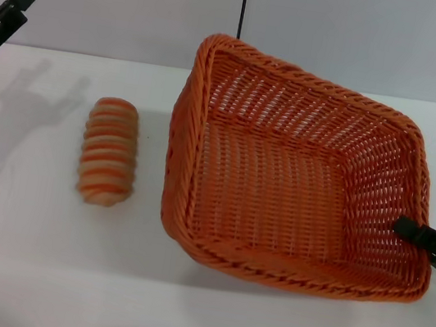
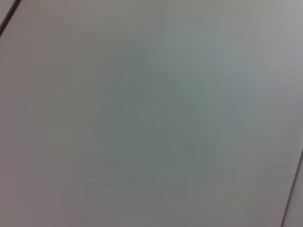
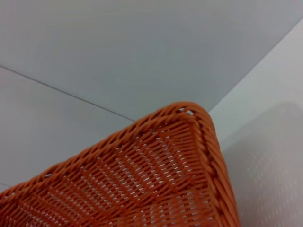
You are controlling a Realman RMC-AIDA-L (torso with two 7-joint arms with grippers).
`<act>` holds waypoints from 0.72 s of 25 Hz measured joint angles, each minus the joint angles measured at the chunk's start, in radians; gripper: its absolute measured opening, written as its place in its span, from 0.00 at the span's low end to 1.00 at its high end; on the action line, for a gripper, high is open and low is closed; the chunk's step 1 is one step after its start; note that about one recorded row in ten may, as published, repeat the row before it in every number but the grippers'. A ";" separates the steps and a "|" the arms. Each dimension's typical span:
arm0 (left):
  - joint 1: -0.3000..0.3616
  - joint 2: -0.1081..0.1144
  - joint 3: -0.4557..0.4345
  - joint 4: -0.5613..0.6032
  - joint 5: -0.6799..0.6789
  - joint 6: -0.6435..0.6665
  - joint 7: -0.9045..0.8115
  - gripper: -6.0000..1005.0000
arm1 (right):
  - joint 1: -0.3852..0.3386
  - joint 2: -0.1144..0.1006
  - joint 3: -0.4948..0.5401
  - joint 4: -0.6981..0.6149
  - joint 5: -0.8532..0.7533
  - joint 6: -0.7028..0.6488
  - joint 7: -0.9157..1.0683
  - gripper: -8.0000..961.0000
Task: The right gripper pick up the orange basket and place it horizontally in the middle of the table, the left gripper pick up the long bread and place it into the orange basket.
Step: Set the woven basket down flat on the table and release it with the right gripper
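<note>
Head view: basket [image 1: 298, 184] sits tilted on the table [image 1: 35, 267], bread [image 1: 109, 150] lying apart on its left; right gripper [image 1: 416, 231] clamps the basket's right rim, while left gripper [image 1: 0, 9] hangs open beyond the bread. Left wrist view: only blank grey surface. Right wrist view: basket's [image 3: 156, 179] braided corner fills the foreground against the wall [image 3: 118, 52].

A white desk [image 1: 179, 307] meets a pale grey-white wall [image 1: 128, 0] behind it. A thin dark vertical seam [image 1: 244, 3] splits the wall panels. Soft shadows fall across the desk surface.
</note>
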 joint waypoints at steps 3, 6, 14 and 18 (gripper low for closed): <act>-0.002 0.000 0.003 0.000 0.000 -0.006 0.000 0.84 | 0.005 -0.003 -0.001 0.001 -0.011 0.002 0.000 0.18; -0.002 -0.001 0.004 0.000 0.000 -0.006 0.000 0.84 | 0.012 -0.009 -0.002 0.001 -0.027 0.012 0.000 0.18; -0.003 -0.002 0.004 -0.002 0.000 -0.010 0.000 0.84 | 0.027 -0.017 0.002 0.020 -0.036 0.077 0.005 0.19; -0.006 -0.003 0.004 -0.002 0.000 -0.013 0.000 0.84 | 0.028 -0.016 0.006 0.027 -0.036 0.087 0.005 0.19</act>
